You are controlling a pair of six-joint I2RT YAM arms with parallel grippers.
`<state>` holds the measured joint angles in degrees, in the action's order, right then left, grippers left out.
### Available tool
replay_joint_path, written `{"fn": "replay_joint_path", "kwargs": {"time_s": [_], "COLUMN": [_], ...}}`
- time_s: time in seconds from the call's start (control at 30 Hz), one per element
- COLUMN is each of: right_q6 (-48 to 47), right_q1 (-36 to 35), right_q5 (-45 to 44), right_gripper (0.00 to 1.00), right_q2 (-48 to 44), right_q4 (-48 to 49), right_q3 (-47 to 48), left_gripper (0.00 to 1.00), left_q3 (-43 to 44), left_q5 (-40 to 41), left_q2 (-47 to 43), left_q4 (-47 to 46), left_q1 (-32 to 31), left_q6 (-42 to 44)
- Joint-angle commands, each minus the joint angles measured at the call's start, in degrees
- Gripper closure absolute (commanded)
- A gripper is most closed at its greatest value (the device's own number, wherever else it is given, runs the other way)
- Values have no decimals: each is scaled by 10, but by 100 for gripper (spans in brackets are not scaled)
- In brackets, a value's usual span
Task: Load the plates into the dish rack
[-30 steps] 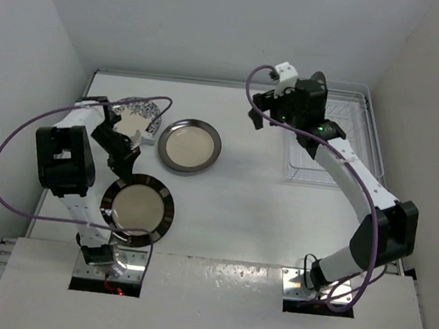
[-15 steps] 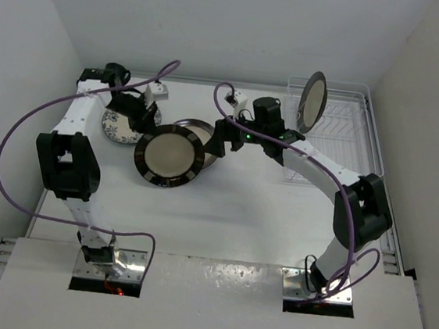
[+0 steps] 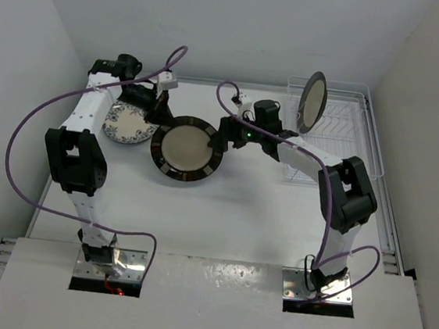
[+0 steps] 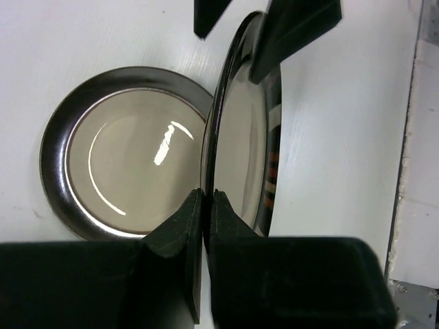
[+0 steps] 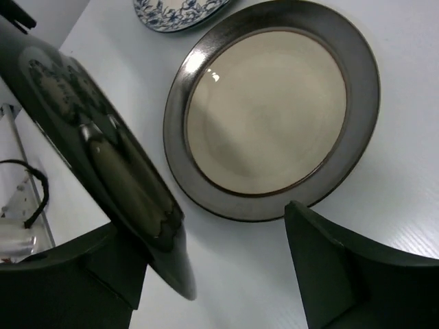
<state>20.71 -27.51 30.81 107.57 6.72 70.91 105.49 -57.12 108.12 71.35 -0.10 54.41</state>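
My left gripper (image 3: 162,115) (image 4: 206,195) is shut on the rim of a dark-rimmed cream plate (image 3: 187,148) (image 4: 236,137) and holds it tilted above the table. My right gripper (image 3: 224,134) (image 5: 212,223) is open; the held plate's far edge (image 5: 103,157) lies between its fingers, close to the left one. A second dark-rimmed plate (image 4: 127,178) (image 5: 274,113) lies flat on the table below. The blue floral plate (image 3: 128,123) (image 5: 178,10) lies at the back left. A third dark-rimmed plate (image 3: 312,102) stands upright in the dish rack (image 3: 339,146).
The rack stands against the right wall at the back. White walls close in the table on the left, back and right. Purple cables loop above both arms.
My left gripper lifted the plate from the front left and carried it right and back. My right gripper left the rack, where a plate now stands, and came to the held plate's right edge.
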Motion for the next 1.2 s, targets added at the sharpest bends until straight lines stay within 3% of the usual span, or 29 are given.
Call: {"fn": "replay_joint_path", "kwargs": {"time_s": [0.0,0.03,0.17,0.2,0.33,0.4,0.47,0.53,0.57,0.67,0.9,1.07,1.17], "right_q6": [22,40,85,111,161,179,221,247,251,256,229,214,195], "right_q1": [-2,-2,-2,-3,8,16,30,43,53,68,130,185,205], "right_q5": [13,34,88,91,96,84,68,58,54,30,-64,-108,-158], "right_gripper": [27,43,84,98,100,100,100,100,100,100,100,100,100], "right_q2": [4,11,19,12,-32,-57,-69,-86,-90,-107,-166,-212,-234], "right_q4": [77,91,111,142,204,224,260,276,277,266,190,151,115], "right_q3": [26,35,37,27,-15,-27,-34,-40,-37,-33,-41,-32,-6], "left_gripper": [100,100,100,100,100,72,40,32,15,0,0,0,0], "left_q3": [37,43,43,43,31,26,33,40,40,51,106,117,96], "left_q5": [-113,-120,-120,-127,-116,-78,-45,-45,-45,-14,95,182,182], "left_q2": [-16,-16,-16,-16,-16,-11,-11,-5,-5,-11,-11,-16,-16], "left_q4": [19,13,-23,-38,-97,-160,-166,-171,-178,-208,-269,-275,-275], "left_q1": [-6,-6,-1,-1,4,-1,-1,-1,-1,-1,54,90,108], "left_q6": [9,1,-34,-48,-119,-202,-211,-224,-232,-270,-375,-389,-394]}}
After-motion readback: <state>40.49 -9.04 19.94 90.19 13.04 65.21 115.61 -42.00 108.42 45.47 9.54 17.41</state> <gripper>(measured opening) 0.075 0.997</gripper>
